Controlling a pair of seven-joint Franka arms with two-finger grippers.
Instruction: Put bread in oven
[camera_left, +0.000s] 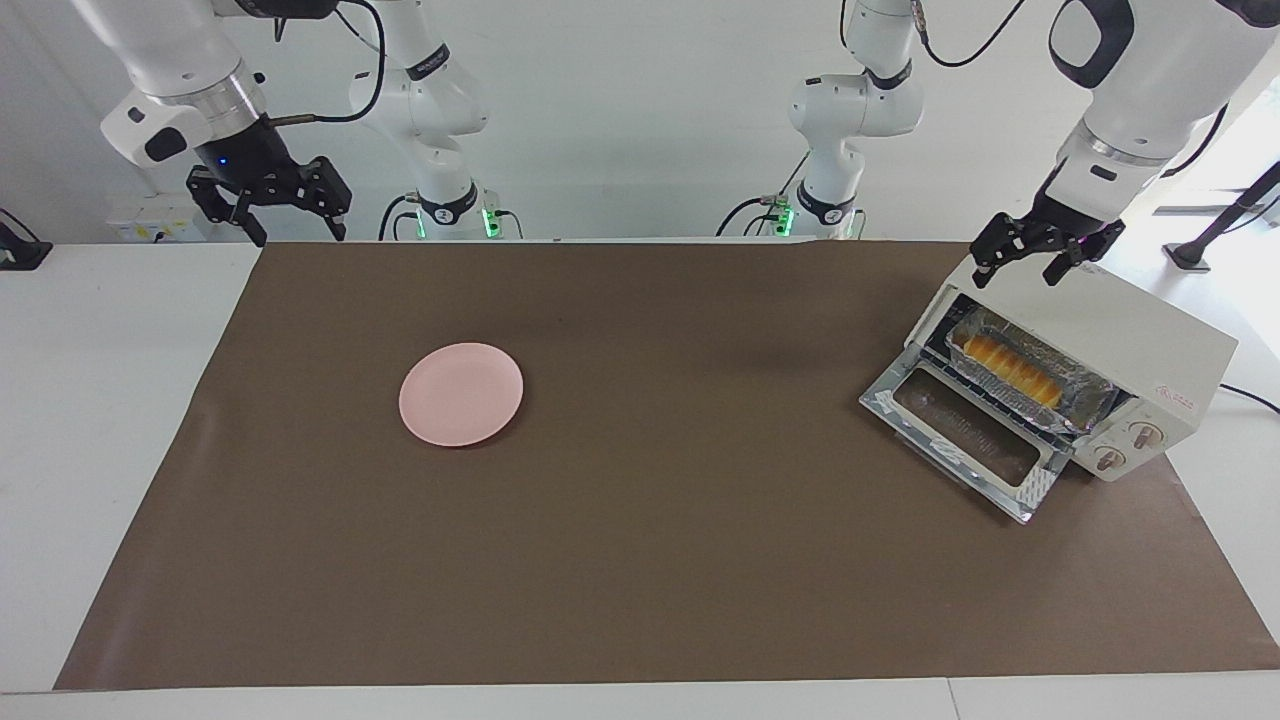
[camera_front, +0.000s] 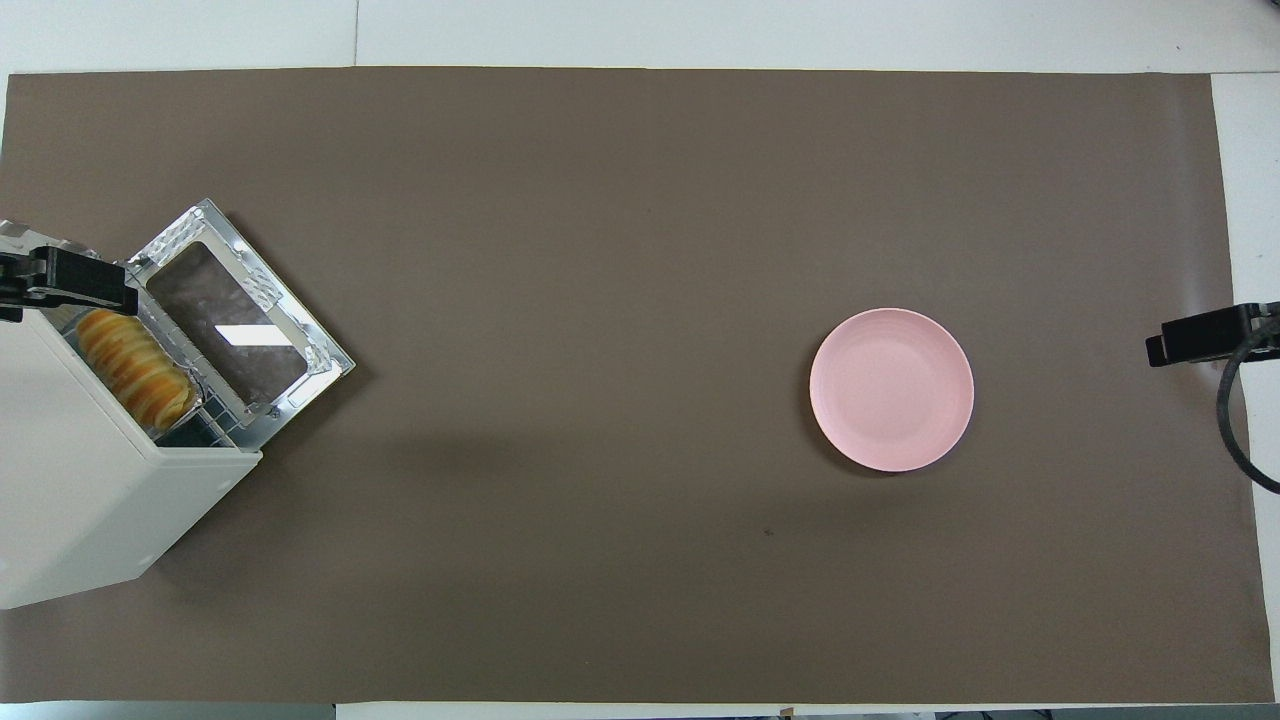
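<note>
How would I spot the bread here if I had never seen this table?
Find the cream-white oven at the left arm's end of the table, its glass door dropped open. Inside sits a crinkled foil tray. The bread is the yellow-orange sliced loaf in that tray, the only food here.

The oven (camera_left: 1075, 360) stands at the left arm's end of the table, door (camera_left: 965, 440) down — inside it the bread (camera_left: 1005, 365) lies in a tray (camera_left: 1090, 392). The plate (camera_left: 461, 393) lies well apart from the oven, toward the right arm's end.
</note>
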